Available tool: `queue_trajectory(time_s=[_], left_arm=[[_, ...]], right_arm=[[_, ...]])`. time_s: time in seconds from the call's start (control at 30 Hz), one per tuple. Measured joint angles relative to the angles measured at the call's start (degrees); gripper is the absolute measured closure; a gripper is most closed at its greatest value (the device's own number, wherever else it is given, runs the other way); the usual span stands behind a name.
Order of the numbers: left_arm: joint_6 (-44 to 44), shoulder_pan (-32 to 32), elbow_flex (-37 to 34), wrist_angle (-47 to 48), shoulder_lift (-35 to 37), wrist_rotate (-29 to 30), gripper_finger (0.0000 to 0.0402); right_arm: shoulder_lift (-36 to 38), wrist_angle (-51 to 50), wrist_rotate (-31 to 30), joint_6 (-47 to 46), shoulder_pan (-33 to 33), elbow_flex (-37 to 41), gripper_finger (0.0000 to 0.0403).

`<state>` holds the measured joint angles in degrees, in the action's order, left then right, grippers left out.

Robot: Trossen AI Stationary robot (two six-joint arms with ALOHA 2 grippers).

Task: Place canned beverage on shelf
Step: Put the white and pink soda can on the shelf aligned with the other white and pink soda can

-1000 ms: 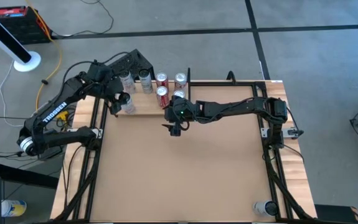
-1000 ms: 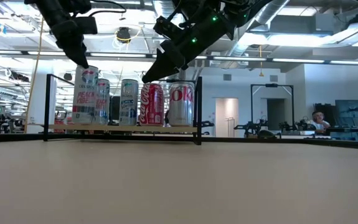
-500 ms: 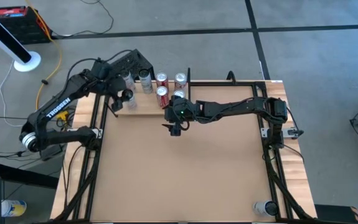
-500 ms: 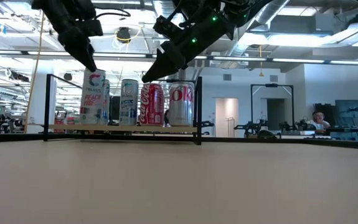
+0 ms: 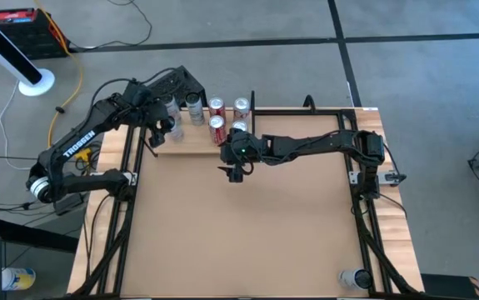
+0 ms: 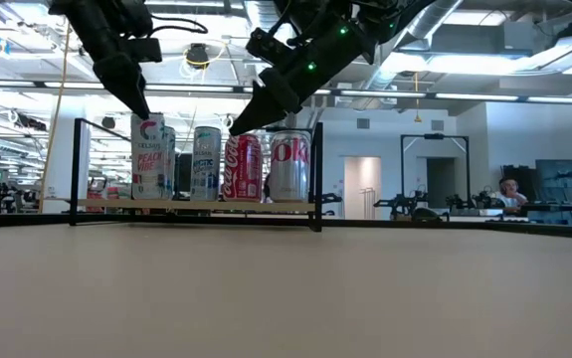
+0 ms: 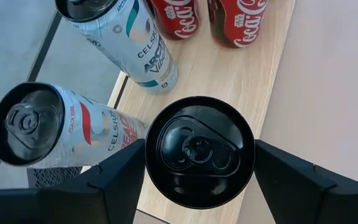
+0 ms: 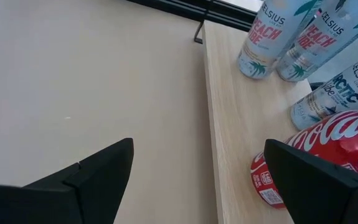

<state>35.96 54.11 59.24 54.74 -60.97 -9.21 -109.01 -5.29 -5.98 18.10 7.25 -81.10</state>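
A tall white canned beverage with a black top (image 7: 200, 152) stands upright by its base on the left part of the pale wood shelf (image 5: 191, 143), seen in the low view as the peach-labelled can (image 6: 148, 159). My left gripper (image 6: 138, 104) comes down on it from above and is shut on it. Two more white cans (image 7: 132, 43) and several red and silver cola cans (image 6: 288, 167) stand on the shelf beside it. My right gripper (image 5: 235, 172) hangs open over the tabletop, just in front of the shelf's near edge (image 8: 208, 124). My left gripper pinches the can's upper sides just under the black top rim (image 7: 149, 155), one finger (image 7: 119, 180) on each side. The fingers slant down from above and from the table's left. The can stands upright with its base on the shelf.
The shelf's thin black upright (image 6: 317, 174) closes its right end. A red cola can (image 8: 315, 155) stands close to my right gripper. One loose can (image 5: 356, 278) stands at the table's near right corner. The wide tan tabletop (image 5: 247, 233) lies in front of the shelf.
My left gripper has carried the white can toward the table's far edge and slightly down. The can has gone from the shelf's near edge in beside the other white cans, where it now stands upright.
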Motion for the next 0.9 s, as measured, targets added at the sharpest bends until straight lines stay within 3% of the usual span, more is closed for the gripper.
queue_trajectory(time_s=[0.3, 0.9], left_arm=[[-0.22, 0.00, 2.85, 2.52, -0.13, -0.09, 0.0167], [4.85, 2.13, 5.16, 3.79, -5.09, -4.29, 0.0167]], right_arm=[[0.00, 0.09, 0.00, -0.06, -0.13, 0.00, 0.0019], [0.00, 0.21, 0.00, 0.43, -0.11, 0.00, 0.0019]])
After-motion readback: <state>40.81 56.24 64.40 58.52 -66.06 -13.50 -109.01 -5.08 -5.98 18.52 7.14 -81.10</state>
